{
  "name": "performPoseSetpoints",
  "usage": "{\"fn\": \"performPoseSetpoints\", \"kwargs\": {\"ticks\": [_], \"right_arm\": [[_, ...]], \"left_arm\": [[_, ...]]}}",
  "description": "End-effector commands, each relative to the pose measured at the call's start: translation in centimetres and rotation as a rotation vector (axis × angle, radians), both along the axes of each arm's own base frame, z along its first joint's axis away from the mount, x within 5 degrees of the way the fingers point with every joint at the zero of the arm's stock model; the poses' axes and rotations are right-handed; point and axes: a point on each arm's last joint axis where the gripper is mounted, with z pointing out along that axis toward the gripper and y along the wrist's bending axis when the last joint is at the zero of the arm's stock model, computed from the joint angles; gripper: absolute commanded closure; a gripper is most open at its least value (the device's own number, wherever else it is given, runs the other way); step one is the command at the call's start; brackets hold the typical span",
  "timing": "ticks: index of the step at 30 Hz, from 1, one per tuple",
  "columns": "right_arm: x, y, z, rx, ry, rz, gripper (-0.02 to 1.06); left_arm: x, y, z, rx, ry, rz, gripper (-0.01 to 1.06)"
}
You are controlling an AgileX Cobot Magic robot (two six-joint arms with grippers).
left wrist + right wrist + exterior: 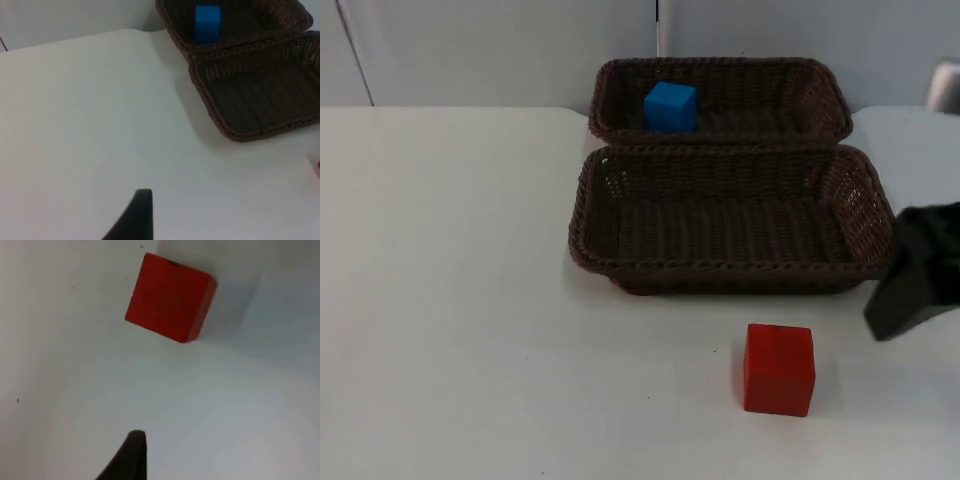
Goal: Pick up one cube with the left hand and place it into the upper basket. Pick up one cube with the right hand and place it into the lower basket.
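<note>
The black right gripper point(910, 290) hovers beside the dark brown woven lower basket point(730, 275), near the red cube point(779, 369) on the white table point(450, 300), holding nothing; its opening cannot be told. The small blue cube point(670, 106) sits in the dark brown woven upper basket point(820, 95).

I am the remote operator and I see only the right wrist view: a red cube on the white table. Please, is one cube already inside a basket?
Observer: Yes, a blue cube sits in the upper basket.
Operator: And the lower basket, does it hold anything?
Observer: The lower basket holds no cube; the red cube lies on the table in front of it.
Operator: Where is my gripper?
Observer: The right gripper is beside the lower basket's right end, apart from the red cube.
</note>
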Motion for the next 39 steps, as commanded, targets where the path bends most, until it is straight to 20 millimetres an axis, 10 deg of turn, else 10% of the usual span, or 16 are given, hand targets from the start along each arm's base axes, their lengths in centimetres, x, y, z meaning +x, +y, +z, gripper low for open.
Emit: {"fn": "performPoseSetpoints", "kwargs": {"ticks": [1, 15, 39], "right_arm": [[0.3, 0.8, -0.6, -0.008, -0.02, -0.031, -0.01], [2.6, 6.8, -3.7, -0.107, -0.09, -0.083, -0.01], [4.8, 8.8, -9.6, -0.097, -0.048, -0.147, 0.0]], "left_arm": [[0.0, 0.1, 0.0, 0.001, -0.012, 0.007, 0.04], [0.0, 0.1, 0.0, 0.001, -0.012, 0.007, 0.04], [0.0, 0.1, 0.0, 0.001, -0.012, 0.007, 0.04]]}}
